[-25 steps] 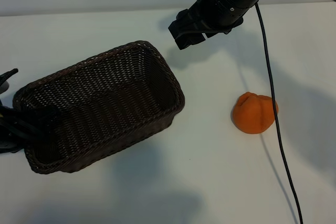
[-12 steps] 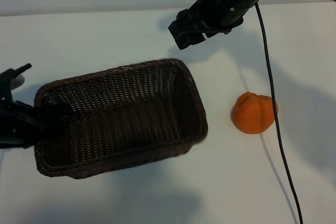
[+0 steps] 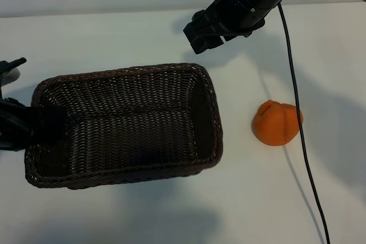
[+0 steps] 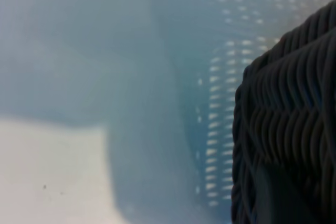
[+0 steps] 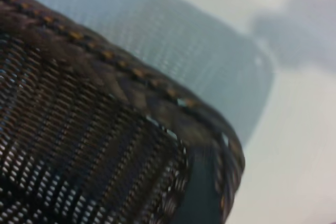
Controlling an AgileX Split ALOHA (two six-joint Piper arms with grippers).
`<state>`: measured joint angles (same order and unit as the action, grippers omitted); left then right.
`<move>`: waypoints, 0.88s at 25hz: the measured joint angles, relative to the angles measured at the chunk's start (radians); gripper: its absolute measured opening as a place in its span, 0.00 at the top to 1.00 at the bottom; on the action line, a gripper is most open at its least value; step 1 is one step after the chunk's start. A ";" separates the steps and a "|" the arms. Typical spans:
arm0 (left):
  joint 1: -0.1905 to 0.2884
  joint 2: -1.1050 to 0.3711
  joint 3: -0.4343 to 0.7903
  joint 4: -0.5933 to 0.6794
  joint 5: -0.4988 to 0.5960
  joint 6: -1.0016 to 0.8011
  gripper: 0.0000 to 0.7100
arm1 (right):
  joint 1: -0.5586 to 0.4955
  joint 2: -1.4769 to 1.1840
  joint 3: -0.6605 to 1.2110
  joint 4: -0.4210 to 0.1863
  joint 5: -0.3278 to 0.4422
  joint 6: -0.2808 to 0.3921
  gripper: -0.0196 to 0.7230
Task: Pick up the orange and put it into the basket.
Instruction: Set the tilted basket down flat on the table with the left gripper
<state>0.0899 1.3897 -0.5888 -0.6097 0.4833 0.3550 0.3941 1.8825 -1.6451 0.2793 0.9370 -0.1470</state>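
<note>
Currently the orange (image 3: 277,122) sits on the table (image 3: 114,38) toward the right edge, clear of the basket (image 3: 209,92), with a strip of bare table between the fruit and the basket's right-hand short wall. A black cable (image 3: 294,84) hangs across the orange's right side.

The right gripper (image 3: 199,32) hovers above the table near the far edge, over the gap beyond the basket's far right corner, fingers spread wide and holding nothing. From those fingers the orange lies toward the near edge and to the right. The fruit is roundish, so no long axis dictates a finger orientation. Judged from this layout, the right arm is the nearer one and the natural choice for the pick.

The left gripper (image 3: 14,124) is at the left edge of the table, fingers drawn narrow and clamped on the basket's left short wall. The basket's long axis runs roughly left to right across the table, its open interior empty.

The exterior view alone shows the orange and its offset from both grippers. The right wrist view shows only the braided rim (image 5: 131,85) and the weave inside, not the fruit. The left wrist view shows wicker close against the camera, which supports the grip on the wall.
</note>
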 joint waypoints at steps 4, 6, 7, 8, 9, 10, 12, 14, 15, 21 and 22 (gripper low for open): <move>0.001 0.000 -0.043 -0.001 0.010 0.015 0.78 | 0.000 0.000 0.000 0.000 0.001 0.001 0.17; 0.001 0.000 -0.065 0.003 0.009 0.017 0.78 | 0.000 0.000 0.000 0.000 0.001 0.001 0.17; 0.001 0.003 -0.074 0.007 0.009 0.017 0.78 | 0.000 0.000 0.000 0.000 0.002 0.001 0.17; 0.001 0.011 -0.084 0.010 0.009 0.019 0.78 | 0.000 0.000 0.000 0.000 0.002 0.001 0.17; 0.001 0.023 -0.094 0.012 0.010 0.019 0.78 | 0.000 0.000 0.000 0.000 0.002 0.001 0.17; 0.001 0.037 -0.102 0.015 0.010 0.019 0.78 | 0.000 0.000 0.000 0.000 0.002 0.001 0.17; 0.001 0.075 -0.116 0.022 0.010 0.019 0.78 | 0.000 0.000 0.000 0.000 0.003 0.001 0.17; 0.001 0.112 -0.129 0.026 0.008 0.019 0.78 | 0.000 0.000 0.000 0.000 0.003 0.001 0.17; 0.001 0.131 -0.138 0.028 0.007 0.019 0.78 | 0.000 0.000 0.000 0.000 0.003 0.001 0.17; 0.001 0.216 -0.232 0.030 0.006 0.023 0.78 | 0.000 0.000 0.000 0.000 0.009 0.001 0.17; 0.001 0.231 -0.246 0.030 0.006 0.025 0.78 | 0.000 0.000 0.000 0.000 0.010 0.001 0.17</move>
<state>0.0909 1.6203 -0.8352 -0.5797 0.4892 0.3799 0.3941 1.8825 -1.6451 0.2793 0.9467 -0.1461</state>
